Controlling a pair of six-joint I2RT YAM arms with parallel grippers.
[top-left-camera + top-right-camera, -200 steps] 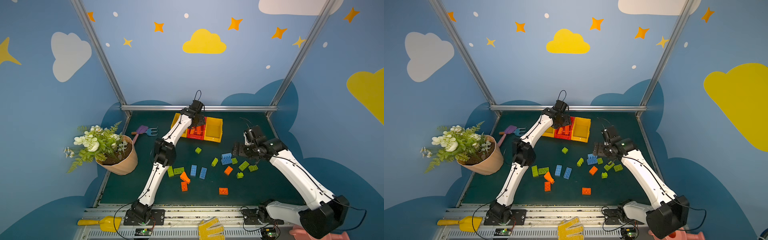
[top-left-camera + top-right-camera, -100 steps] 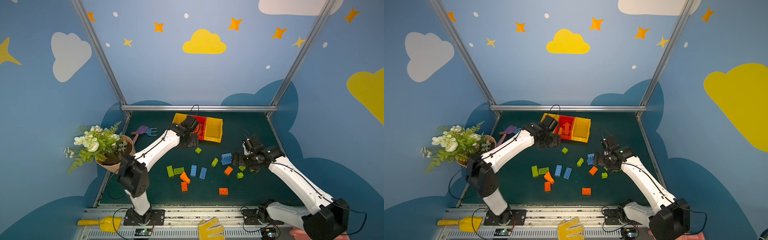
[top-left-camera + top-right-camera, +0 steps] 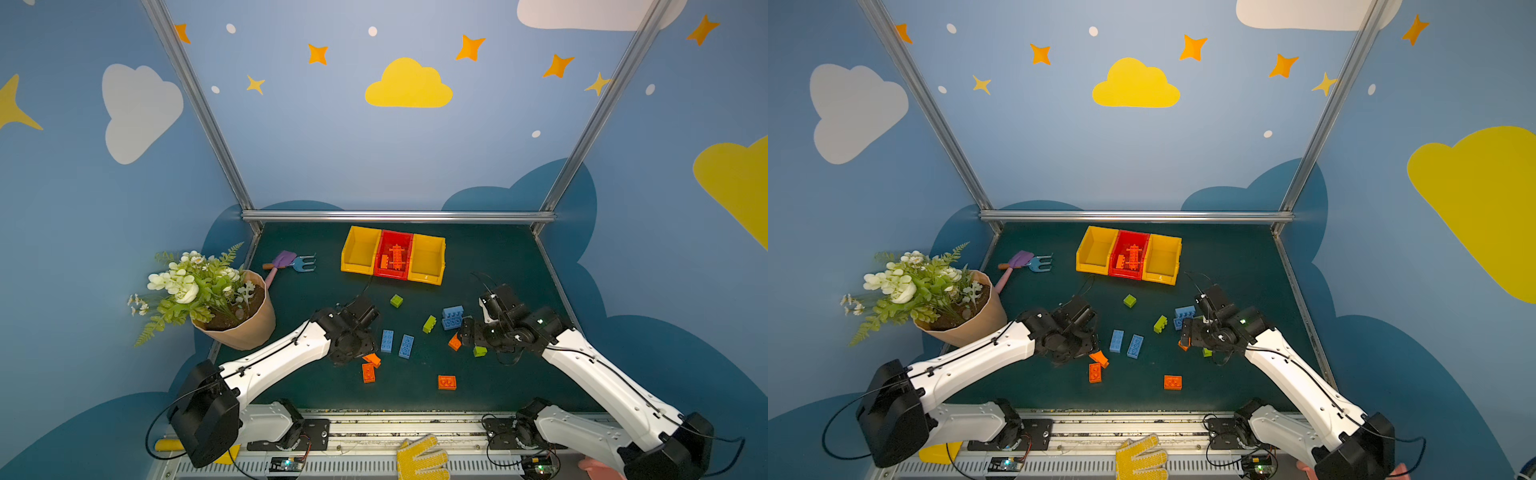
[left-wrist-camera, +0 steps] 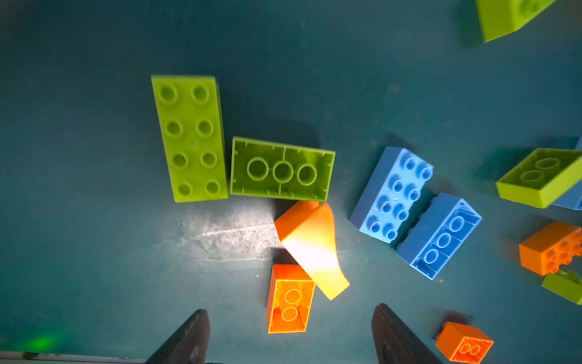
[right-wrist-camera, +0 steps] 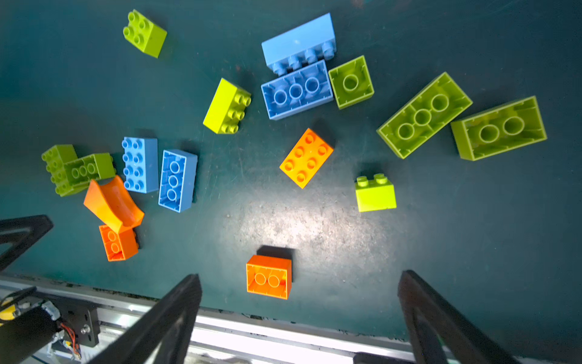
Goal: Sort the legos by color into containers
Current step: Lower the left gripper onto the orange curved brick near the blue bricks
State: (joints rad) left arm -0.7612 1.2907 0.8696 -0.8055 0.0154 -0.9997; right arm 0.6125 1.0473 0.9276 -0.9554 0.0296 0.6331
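We see small studded plastic legos (image 3: 405,346), orange, lime, blue, strewn mid-frame on dark green mat (image 3: 498,257). Red-and-yellow plastic containers (image 3: 428,277) sit upper centre, orange pcs in red bin, bare mat around. L gripper (image 4: 289,310) fingers spread, empty; R gripper (image 5: 299,274) wide apart, empty too.

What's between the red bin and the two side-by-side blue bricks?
One small lime brick, alone on the mat; the rest between the red bin and the blue bricks is bare. Shows in both top views.
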